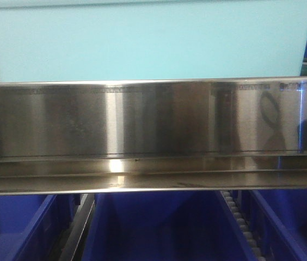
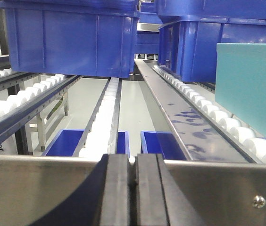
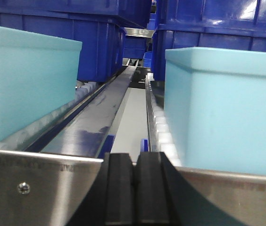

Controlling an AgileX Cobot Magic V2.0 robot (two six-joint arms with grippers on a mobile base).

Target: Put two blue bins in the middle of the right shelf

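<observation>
Left wrist cam first: the left pincer point(image 2: 133, 165) is held level and points straight into the shelf. Its two black fingers point(image 2: 118, 188) are pressed together with nothing between them. It sits right at the steel front lip point(image 2: 38, 188) of the shelf. Past it, white roller tracks point(image 2: 102, 117) run toward the back, split by a flat metal divider point(image 2: 180, 122). The blue bins point(image 2: 71, 42) are way back there, one on the left lane and one on the right, well apart from the pincer. A pale teal bin point(image 2: 251, 89) pokes in at the right edge, closer to the camera. Through the gaps you can see lower blue bins point(image 2: 64, 141) on the level underneath.

Front cam is basically all shelf: the teal bin point(image 1: 153, 43) is up top behind the shiny lip point(image 1: 153, 119), with lower blue bins point(image 1: 153, 228) underneath.

Right wrist cam: the right pincer point(image 3: 134, 162) is level too, aimed down the lane from the lip point(image 3: 38, 188). Its fingers point(image 3: 119, 188) are closed on each other, holding nothing. There's a teal bin close on each side, and the blue bins point(image 3: 95, 42) sit deeper in behind them.
</observation>
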